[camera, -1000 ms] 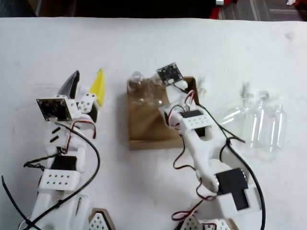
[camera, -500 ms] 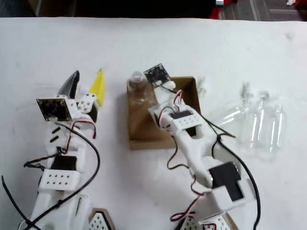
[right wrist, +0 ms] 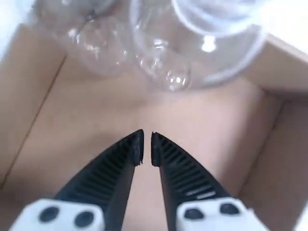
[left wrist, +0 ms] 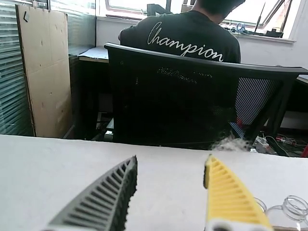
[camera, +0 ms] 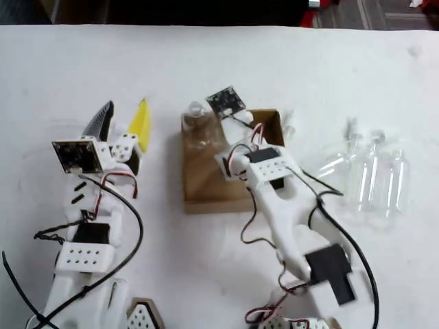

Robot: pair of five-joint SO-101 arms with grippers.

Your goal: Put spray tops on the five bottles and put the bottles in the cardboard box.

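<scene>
Cardboard box (camera: 206, 203) has two clear bottles (right wrist: 202, 57) just ahead of the right tool (right wrist: 147, 147), pinched together and empty; three loose bottles (camera: 370, 181) wait well aside; left tool (left wrist: 171, 163) spread wide.

The brown cardboard box (camera: 206, 188) lay open in the middle of the counter (camera: 103, 68). In its far left corner a clear plastic bottle (camera: 197, 127) stood upright, and its threaded neck was bare. A second clear bottle (right wrist: 211, 48) was just beside it inside the box. Three more clear bottles (camera: 376, 179) lay on their sides, close together, on the counter to the right of the box.
</scene>
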